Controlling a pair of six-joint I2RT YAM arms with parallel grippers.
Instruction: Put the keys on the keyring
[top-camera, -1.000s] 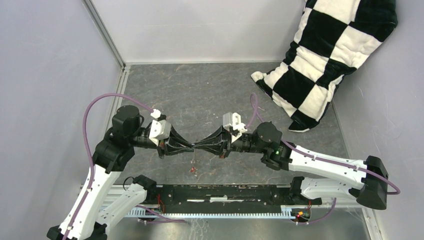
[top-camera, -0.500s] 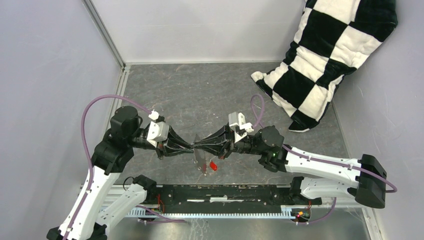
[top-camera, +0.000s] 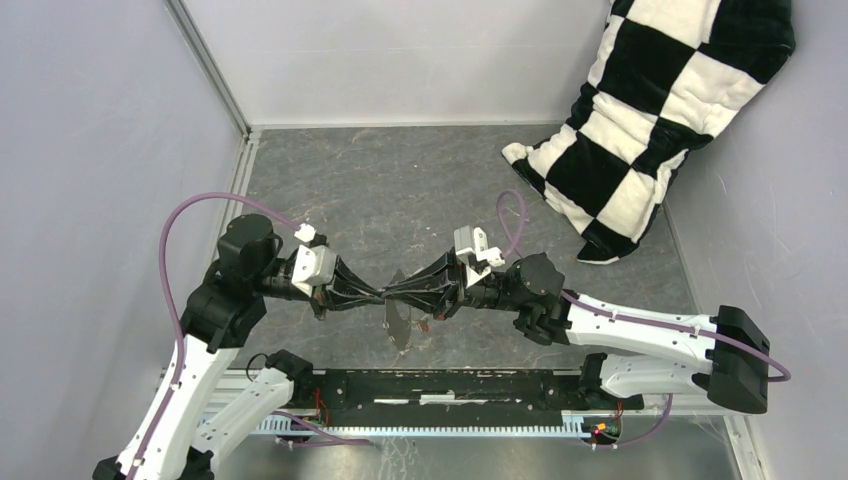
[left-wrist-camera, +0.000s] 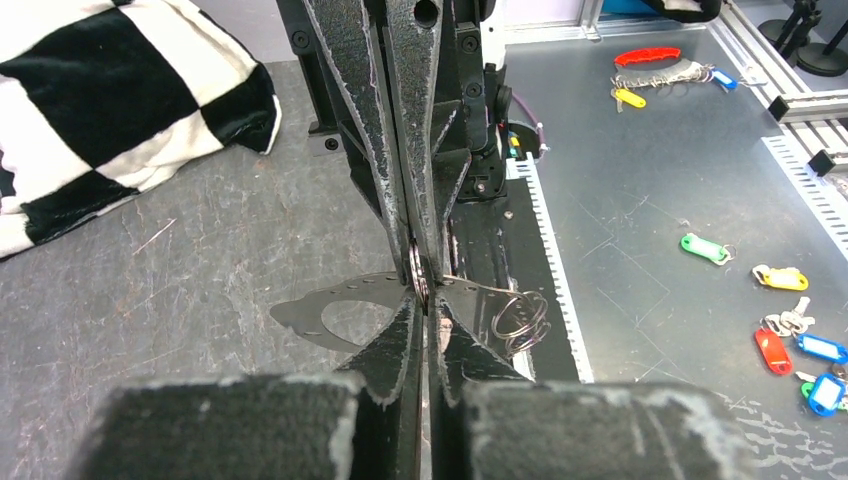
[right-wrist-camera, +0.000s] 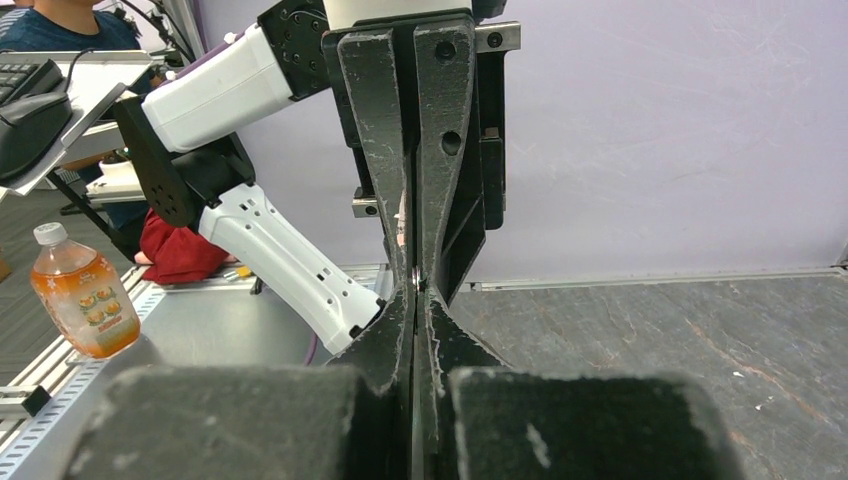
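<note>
Left gripper (left-wrist-camera: 421, 305) clenched on the keyring (left-wrist-camera: 300, 312) at its fingertips. Right gripper (right-wrist-camera: 415, 290) clenched tip-to-tip opposite, contents unclear. Advice: pinch firmly and twist slowly, since the ring hangs just below.

White arm shells (top-camera: 195, 372), black joints (top-camera: 248, 250), purple cables (top-camera: 166, 250), scuffed black jaws

Pale lilac walls (top-camera: 100, 150) box in a dark, stone-patterned surface (top-camera: 400, 180); a black-and-white checked cushion (top-camera: 660, 100) slumps in the far right corner.
</note>
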